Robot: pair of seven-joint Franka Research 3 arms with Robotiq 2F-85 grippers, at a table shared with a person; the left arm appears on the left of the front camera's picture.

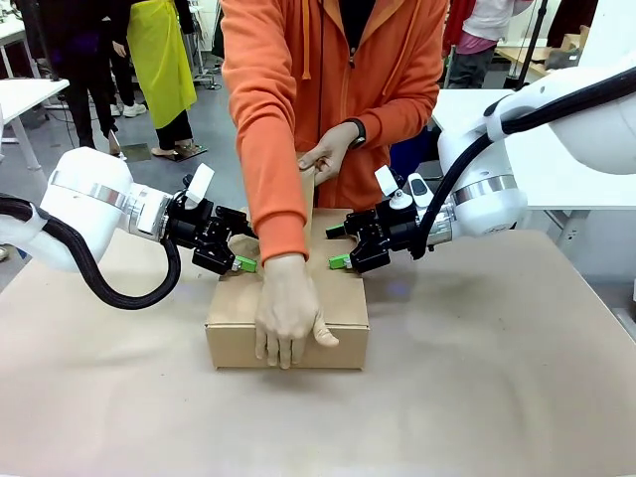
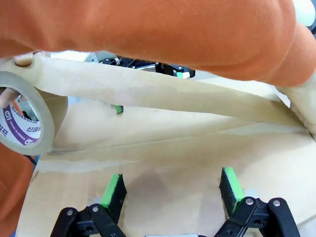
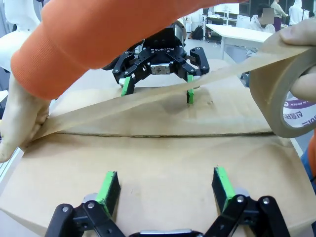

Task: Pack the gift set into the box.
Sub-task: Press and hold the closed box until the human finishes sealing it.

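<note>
The box lies at the table's middle with its top flaps folded shut, so the gift set is hidden. A person in an orange sleeve presses one hand on the near end of the lid. The other hand holds a roll of brown tape, and a strip of tape stretches over the centre seam. My left gripper is open at the box's left edge, its fingers spread over the flap. On the right edge my right gripper is open the same way, with nothing between its pads.
Brown paper covers the table, with free room to the front, left and right of the box. The person's body stands close behind the box at the far edge. White tables and other people are farther back.
</note>
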